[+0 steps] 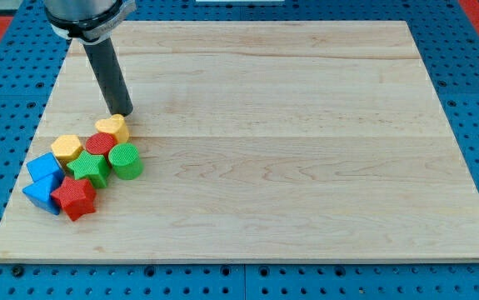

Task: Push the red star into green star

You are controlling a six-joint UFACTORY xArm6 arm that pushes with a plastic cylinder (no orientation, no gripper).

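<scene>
The red star (74, 197) lies at the view's lower left, touching the green star (88, 168) just above it and to its right. My tip (122, 112) is at the view's upper left, right above a yellow heart-shaped block (112, 127), touching or almost touching it. It is well above both stars. All the blocks form one tight cluster at the board's left side.
In the cluster there are also a yellow hexagon (67, 148), a red cylinder (99, 144), a green cylinder (126, 161) and two blue blocks (44, 168) (41, 196). The wooden board (289, 142) ends close to the cluster's left and bottom.
</scene>
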